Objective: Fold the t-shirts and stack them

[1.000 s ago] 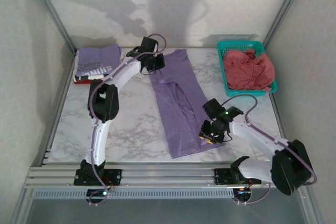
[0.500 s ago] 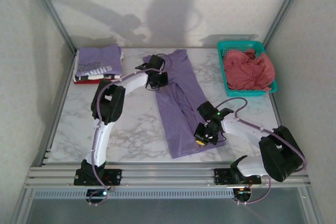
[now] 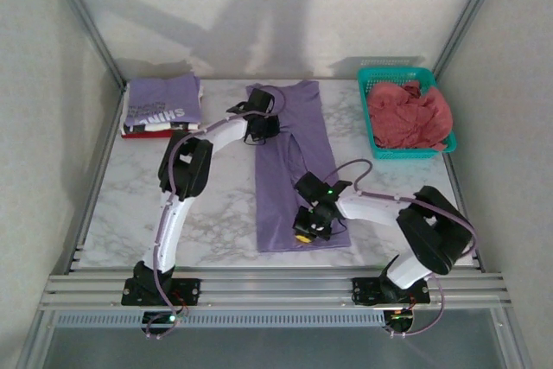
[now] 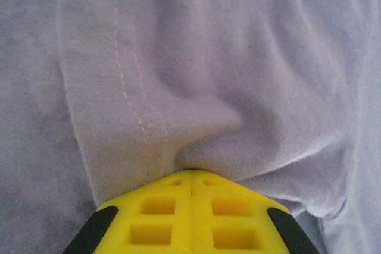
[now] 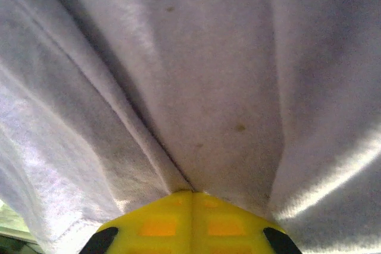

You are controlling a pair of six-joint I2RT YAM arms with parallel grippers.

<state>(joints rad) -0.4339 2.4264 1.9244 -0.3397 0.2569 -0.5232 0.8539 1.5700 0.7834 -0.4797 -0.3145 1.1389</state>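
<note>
A plain lavender t-shirt (image 3: 289, 153) lies as a long folded strip down the middle of the table. My left gripper (image 3: 261, 130) is shut on its cloth near the far left edge; in the left wrist view the yellow fingertips (image 4: 191, 178) pinch a gathered fold of the lavender t-shirt (image 4: 196, 69) beside a stitched hem. My right gripper (image 3: 304, 231) is shut on the near part of the strip; its fingertips (image 5: 191, 196) clamp a crease of the lavender t-shirt (image 5: 196, 75). A folded stack topped by a purple lettered t-shirt (image 3: 162, 103) sits at the far left.
A teal mesh basket (image 3: 370, 84) at the far right holds crumpled coral-pink t-shirts (image 3: 408, 116). Red, white and black edges (image 3: 138, 130) show under the folded stack. Bare marble table (image 3: 216, 205) lies left of the strip. Metal frame rails run along the near edge.
The right arm has swung leftward with the lavender shirt. The strip's near end moved left and its far end squared up. The right gripper closed on the cloth.
</note>
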